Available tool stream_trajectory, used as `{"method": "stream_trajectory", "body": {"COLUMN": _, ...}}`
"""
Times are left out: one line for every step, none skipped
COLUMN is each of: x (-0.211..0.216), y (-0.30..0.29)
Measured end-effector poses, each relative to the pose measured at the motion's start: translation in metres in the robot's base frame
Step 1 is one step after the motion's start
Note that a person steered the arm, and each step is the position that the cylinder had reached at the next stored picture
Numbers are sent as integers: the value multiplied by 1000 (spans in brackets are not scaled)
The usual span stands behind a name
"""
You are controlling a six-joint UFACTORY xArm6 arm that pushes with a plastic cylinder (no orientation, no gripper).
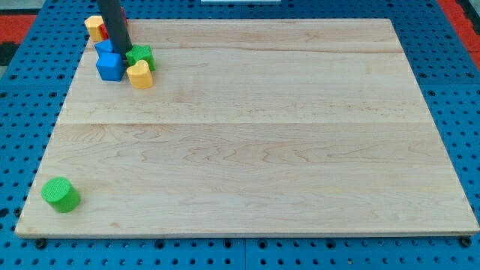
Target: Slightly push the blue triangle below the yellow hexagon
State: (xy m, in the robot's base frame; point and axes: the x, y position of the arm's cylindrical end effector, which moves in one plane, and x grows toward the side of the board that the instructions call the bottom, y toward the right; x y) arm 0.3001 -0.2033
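Note:
The blue triangle [103, 48] lies near the board's top left corner, just below the yellow hexagon [94, 26] and partly hidden by the rod. My tip [124, 52] rests on the board right of the blue triangle, between it and a green block [140, 55]. A blue cube [110, 67] sits directly below the triangle, touching it. A yellow heart-like block [139, 75] lies right of the cube, under the green block. A sliver of a red block [124, 25] shows behind the rod.
A green cylinder [60, 194] stands alone near the bottom left corner of the wooden board [262, 142]. The board's top and left edges run close to the cluster of blocks.

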Motion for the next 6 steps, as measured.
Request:
{"method": "stream_trajectory", "body": {"x": 36, "y": 3}}
{"method": "stream_trajectory", "body": {"x": 68, "y": -4}}
{"method": "stream_trajectory", "body": {"x": 57, "y": 0}}
{"method": "stream_trajectory", "body": {"x": -12, "y": 8}}
{"method": "stream_trajectory", "body": {"x": -22, "y": -22}}
{"method": "stream_trajectory", "body": {"x": -22, "y": -22}}
